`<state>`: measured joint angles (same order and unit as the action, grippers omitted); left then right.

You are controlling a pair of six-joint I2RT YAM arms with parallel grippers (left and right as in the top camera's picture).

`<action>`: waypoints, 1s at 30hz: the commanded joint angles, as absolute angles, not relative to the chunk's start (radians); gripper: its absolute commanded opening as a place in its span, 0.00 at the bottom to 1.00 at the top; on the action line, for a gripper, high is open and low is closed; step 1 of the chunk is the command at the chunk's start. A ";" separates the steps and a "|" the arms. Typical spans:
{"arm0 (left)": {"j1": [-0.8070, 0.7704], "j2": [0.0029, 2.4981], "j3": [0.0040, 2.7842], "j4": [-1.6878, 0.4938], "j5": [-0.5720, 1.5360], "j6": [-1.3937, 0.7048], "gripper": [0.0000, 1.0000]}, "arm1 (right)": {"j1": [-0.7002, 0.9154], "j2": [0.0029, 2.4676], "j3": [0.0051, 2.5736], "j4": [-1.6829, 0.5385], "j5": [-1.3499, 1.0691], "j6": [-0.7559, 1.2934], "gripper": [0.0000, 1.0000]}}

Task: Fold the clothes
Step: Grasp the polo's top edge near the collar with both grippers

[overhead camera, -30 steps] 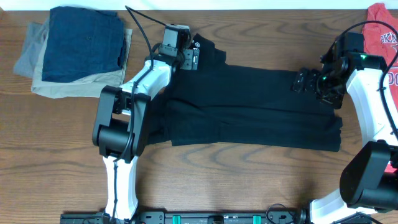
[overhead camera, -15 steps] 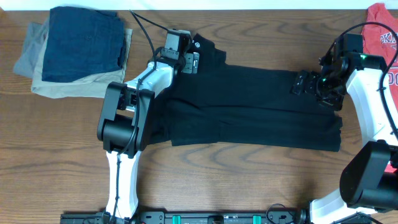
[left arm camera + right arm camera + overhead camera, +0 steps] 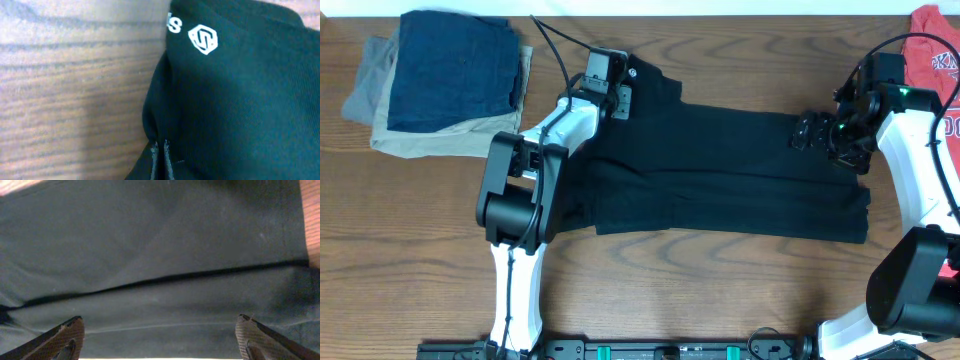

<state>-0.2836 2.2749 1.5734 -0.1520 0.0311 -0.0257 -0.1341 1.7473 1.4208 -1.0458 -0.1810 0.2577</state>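
The clothes (image 3: 720, 170) are a black shirt lying flat across the middle of the wooden table (image 3: 420, 220), partly folded lengthwise. My left gripper (image 3: 620, 98) is at the shirt's top left corner. In the left wrist view its jaws (image 3: 160, 152) are shut, pinching the black fabric (image 3: 240, 100) at its edge, just below a white logo (image 3: 202, 39). My right gripper (image 3: 805, 130) hovers over the shirt's upper right part. Its fingers (image 3: 60, 340) stand wide apart above the cloth (image 3: 160, 255), with nothing between them.
A folded stack of navy, tan and grey garments (image 3: 440, 80) lies at the back left. A red t-shirt (image 3: 940, 50) lies at the back right corner, behind the right arm. Bare wood runs along the front edge.
My left gripper lowered slightly, then its jaws closed on the shirt's corner edge. The right gripper stayed in place, still open.
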 commanded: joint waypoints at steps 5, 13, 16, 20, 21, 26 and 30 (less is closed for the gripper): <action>-0.278 2.185 1.567 -0.266 0.038 -0.030 0.06 | -0.134 1.746 1.419 -1.002 -0.156 0.245 0.94; -0.278 2.036 1.567 -0.395 0.038 -0.030 0.06 | -0.134 1.746 1.419 -0.869 -0.025 0.245 0.94; -0.278 2.013 1.567 -0.413 0.038 -0.030 0.06 | -0.135 1.755 1.419 -0.779 0.048 0.245 0.94; -0.278 2.012 1.567 -0.445 0.038 -0.030 0.06 | -0.142 1.784 1.419 -0.696 0.087 0.245 0.95; -0.278 2.012 1.567 -0.457 0.038 -0.030 0.06 | -0.146 1.794 1.419 -0.676 0.091 0.245 0.95; -0.278 2.012 1.567 -0.483 0.038 -0.030 0.06 | -0.166 1.878 1.423 -0.574 0.102 0.218 0.96; -0.278 2.012 1.567 -0.488 0.038 -0.030 0.06 | -0.184 1.966 1.451 -0.548 0.101 0.210 0.96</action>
<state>-0.2832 2.0090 1.5658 -0.4782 0.0429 -0.0257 -0.1661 1.9011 1.4208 -0.5560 0.0792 0.2348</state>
